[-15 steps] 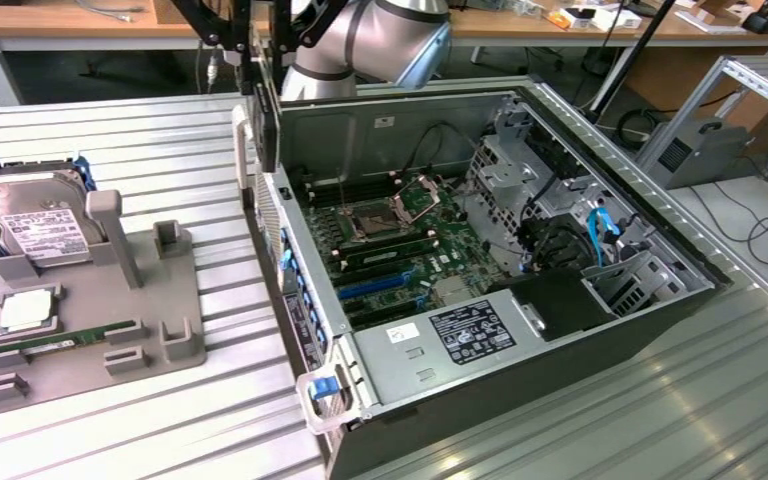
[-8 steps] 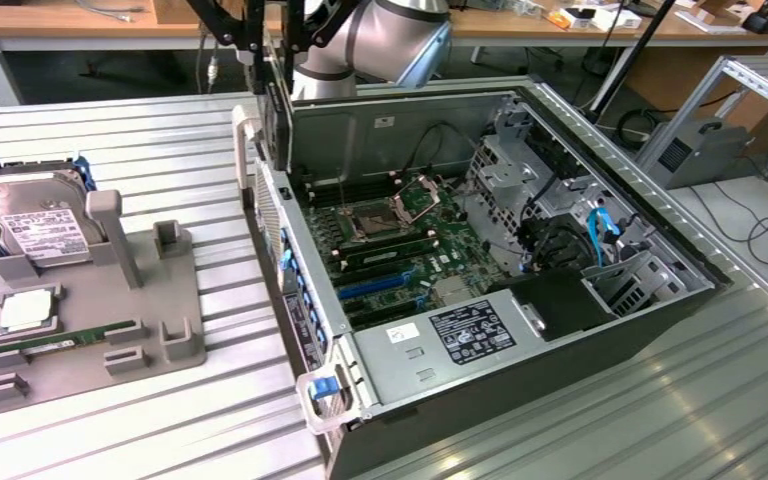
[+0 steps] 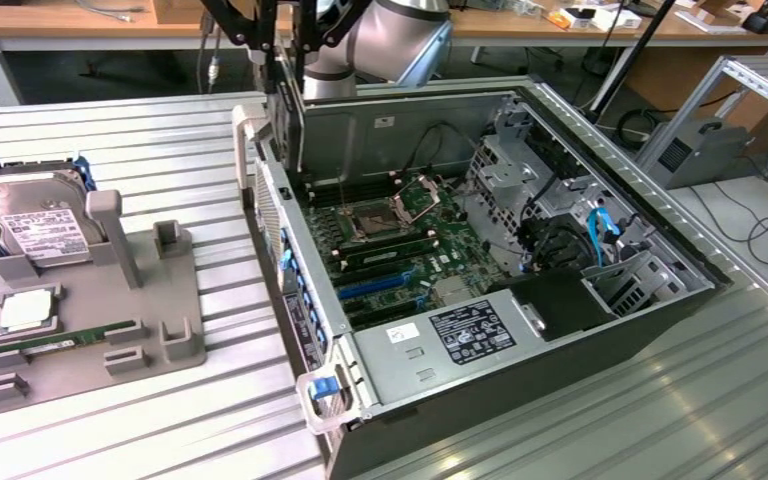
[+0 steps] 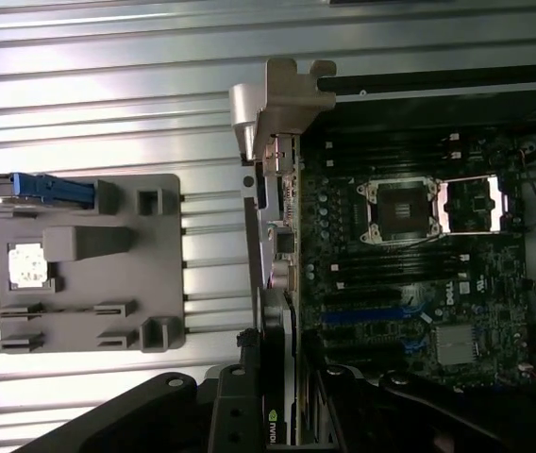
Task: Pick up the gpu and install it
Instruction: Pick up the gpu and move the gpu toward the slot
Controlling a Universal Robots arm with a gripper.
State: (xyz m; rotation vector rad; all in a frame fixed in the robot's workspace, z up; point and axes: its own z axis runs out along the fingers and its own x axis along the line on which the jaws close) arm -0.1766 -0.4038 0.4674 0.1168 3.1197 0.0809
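The gpu [image 3: 283,110] is a thin dark card hanging edge-on from my gripper [image 3: 277,40], above the far left corner of the open computer case [image 3: 651,300]. In the wrist view the gpu [image 4: 277,283] runs straight out from between my fingers [image 4: 228,406]. Its silver bracket [image 4: 273,104] is at the far end, and a green logo shows near the grip. My gripper [image 4: 277,401] is shut on the gpu. The card hovers along the motherboard's [image 4: 410,283] edge by the case's rear wall, apart from the blue slots [image 4: 362,316].
A grey fixture [image 3: 157,340] on the slatted table at the exterior view's left holds a silver hard drive [image 3: 37,225], a processor [image 3: 27,310] and a green memory stick [image 3: 64,340]. Cables and drive cages [image 3: 571,240] fill the case's right side.
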